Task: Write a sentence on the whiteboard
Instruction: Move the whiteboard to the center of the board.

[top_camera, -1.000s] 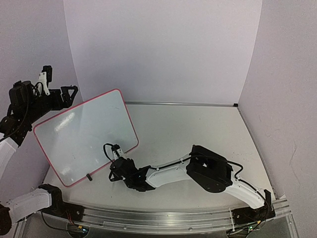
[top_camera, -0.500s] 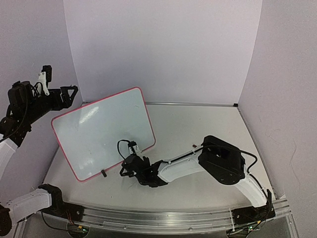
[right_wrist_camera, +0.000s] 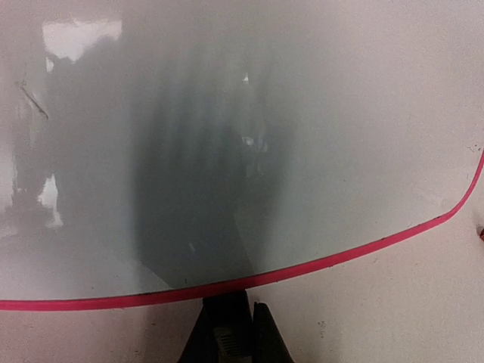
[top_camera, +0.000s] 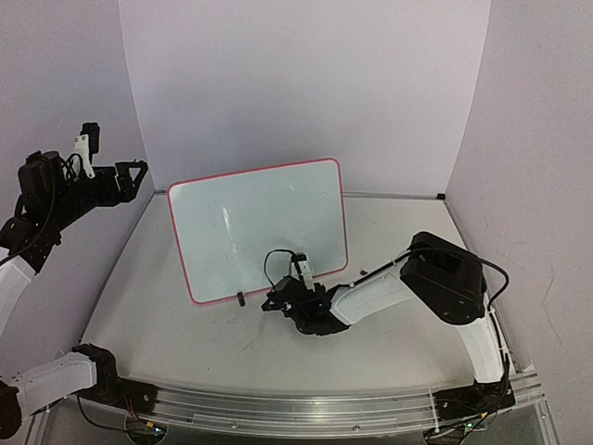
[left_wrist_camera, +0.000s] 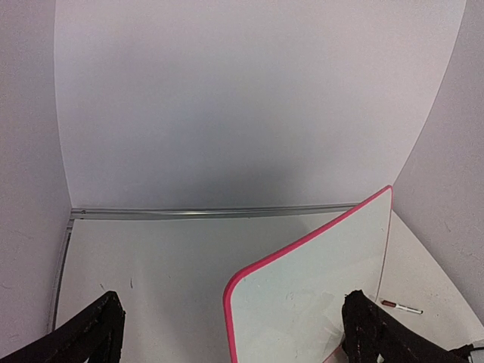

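The whiteboard, glossy white with a red-pink frame, stands upright at the table's middle and faces the front. My right gripper is low at the board's bottom edge. In the right wrist view this gripper is shut on the board at its black clip foot. The second clip foot rests on the table. My left gripper hangs open, high at the left and apart from the board. In its own view it frames the board's rounded corner. The sentence is out of view; the face bears only faint smudges.
A marker lies on the table just right of the board, seen also from above as a small marker. White walls close the table at the back and on both sides, with a metal rail along the near edge.
The right gripper has dragged the whiteboard from the left side toward the middle, and it has turned from slanted to squarely facing the front. The left arm has stayed put.
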Tool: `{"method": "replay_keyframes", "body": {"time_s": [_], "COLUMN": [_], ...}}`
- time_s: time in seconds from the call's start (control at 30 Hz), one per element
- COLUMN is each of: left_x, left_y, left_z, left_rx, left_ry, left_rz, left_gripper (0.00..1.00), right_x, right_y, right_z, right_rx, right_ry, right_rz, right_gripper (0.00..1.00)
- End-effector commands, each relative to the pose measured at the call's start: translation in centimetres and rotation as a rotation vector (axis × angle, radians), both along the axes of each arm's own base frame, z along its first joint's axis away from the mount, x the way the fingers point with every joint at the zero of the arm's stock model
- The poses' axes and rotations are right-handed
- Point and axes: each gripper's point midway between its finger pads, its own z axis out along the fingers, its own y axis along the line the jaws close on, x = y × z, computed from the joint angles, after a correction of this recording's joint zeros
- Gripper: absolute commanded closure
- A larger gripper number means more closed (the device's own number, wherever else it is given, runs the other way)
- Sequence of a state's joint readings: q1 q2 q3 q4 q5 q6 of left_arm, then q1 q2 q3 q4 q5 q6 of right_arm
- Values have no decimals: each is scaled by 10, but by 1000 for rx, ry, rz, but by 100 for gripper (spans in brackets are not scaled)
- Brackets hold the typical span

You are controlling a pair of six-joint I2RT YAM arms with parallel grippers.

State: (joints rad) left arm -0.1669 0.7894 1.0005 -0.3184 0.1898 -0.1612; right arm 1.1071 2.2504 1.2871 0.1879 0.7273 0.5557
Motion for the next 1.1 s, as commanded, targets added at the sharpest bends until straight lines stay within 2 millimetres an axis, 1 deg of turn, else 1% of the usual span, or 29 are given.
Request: {"method": "replay_keyframes", "body": {"time_s": [0.0,0.1,0.2,0.3,0.33,0.4,0.43,0.47,0.53,0.6,0.67,0.7,0.73,0.8,0.9,1.0,1.07], "left_x": [1,2,2,3,3,3,3,4,5,6,7,7,8,9,11,16,21], "left_y": [-1,-1,-1,-1,-1,-1,0,0,0,0,1,1,2,4,6,10,17], "left_z": [6,5,4,4,3,3,2,2,0,-1,-2,-2,-3,-4,-6,-11,-18], "left_rx": [-1,2,3,4,5,5,5,6,9,11,13,13,13,12,5,-5,2], "left_ry": [-34,-31,-28,-27,-24,-24,-23,-21,-18,-13,-12,-11,-9,-3,12,41,78], "left_rz": [-9,-7,-7,-6,-5,-4,-2,-1,1,4,9,9,15,28,46,76,119], "left_gripper": [1,1,0,0,0,0,0,0,0,0,1,0,0,0,1,1,1], "right_x": [4,2,1,1,0,0,-1,-3,-8,-17,-28,-35,-42,-56,-69,-69,-68], "right_y": [-52,-62,-67,-64,-62,-61,-61,-61,-63,-62,-58,-58,-56,-60,-78,-102,-113], "right_z": [6,8,10,14,15,21,22,24,28,34,42,43,50,57,66,67,69], "right_rx": [-82,-85,-87,-86,-85,-82,-82,-80,-76,-73,-61,-66,-44,-14,-2,-23,-25], "right_ry": [-24,-26,-24,-18,-12,-7,-2,4,19,32,54,69,83,115,158,243,274], "right_rz": [-131,-152,-159,-141,-129,-119,-114,-107,-84,-44,17,50,87,141,171,147,149], "right_gripper": [100,100,100,99,87,58,51,46,38,32,29,27,27,25,22,23,24]}}
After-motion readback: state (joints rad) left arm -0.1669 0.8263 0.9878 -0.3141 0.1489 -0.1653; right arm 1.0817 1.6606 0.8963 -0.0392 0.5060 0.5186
